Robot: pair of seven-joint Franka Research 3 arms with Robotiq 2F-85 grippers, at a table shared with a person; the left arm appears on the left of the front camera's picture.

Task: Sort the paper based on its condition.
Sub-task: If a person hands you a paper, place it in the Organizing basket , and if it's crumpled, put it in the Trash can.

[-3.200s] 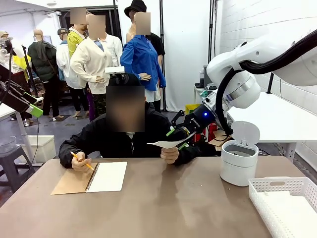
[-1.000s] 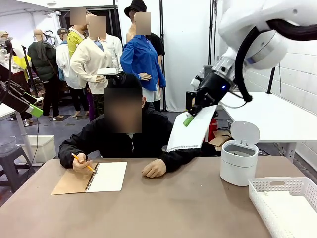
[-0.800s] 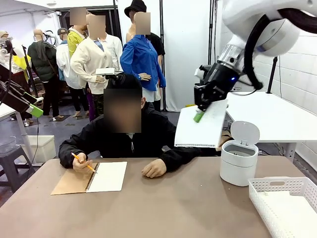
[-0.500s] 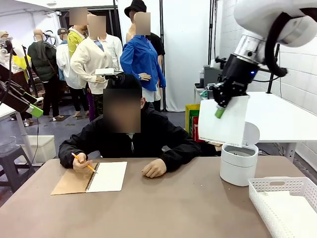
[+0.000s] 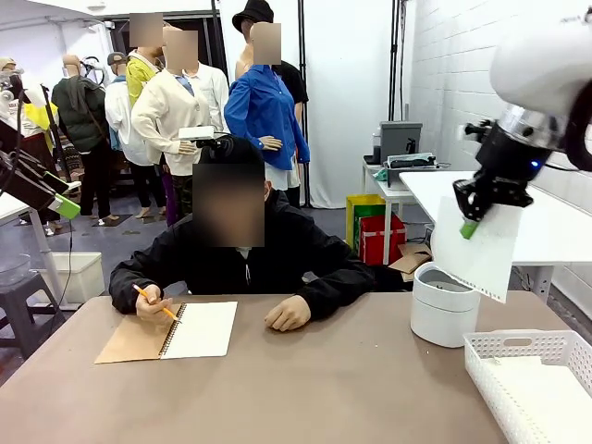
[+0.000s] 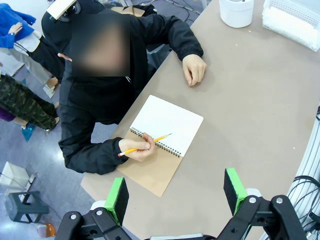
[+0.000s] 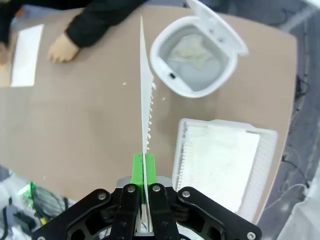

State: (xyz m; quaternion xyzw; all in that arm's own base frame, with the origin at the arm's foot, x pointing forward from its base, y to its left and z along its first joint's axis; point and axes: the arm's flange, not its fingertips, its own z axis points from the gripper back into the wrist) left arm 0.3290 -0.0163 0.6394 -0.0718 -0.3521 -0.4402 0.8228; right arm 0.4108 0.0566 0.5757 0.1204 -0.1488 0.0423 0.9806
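**Asker:** Where was the paper just then?

**Arm:** The smooth sheet (image 5: pixel 479 254) hung in the air at the right of the front view. My right end effector (image 5: pixel 468 225) had its jaws clamped flat on the top edge. The sheet's lower corner dangled in front of the white bin (image 5: pixel 444 319). Seen from my right wrist, the crumpled wad (image 7: pixel 192 50) lay inside that bin, under the raised lid.

**Asker:** And around it?

**Arm:** The white basket (image 5: pixel 518 340) sat at the lower right of the frame on the bench (image 5: pixel 305 388), near the bin. My right wrist camera showed flat white paper (image 7: pixel 220 165) lying in it.

**Asker:** Which step was that?

**Arm:** By my reading, I was sorting the smooth piece. With the wad in the bin, this sheet belonged in the basket and wasn't over it yet.

**Asker:** Your other arm?

**Arm:** My left end effector (image 6: pixel 176 197) hovered high above the bench, jaws wide apart and holding nothing. Below it were the person's notebook (image 6: pixel 167 122) and the hand (image 6: pixel 137 149) holding a pencil (image 6: pixel 150 142).

**Asker:** What did the next move call for?

**Arm:** I had to carry the sheet clear of the bin's lid and over the basket, then lower it until its bottom edge was inside the walls. After that I'd tip it so it settled flat before letting go. The sheet was limp and held by one edge, so I expected it to swing. It might have buckled or caught on the rim.
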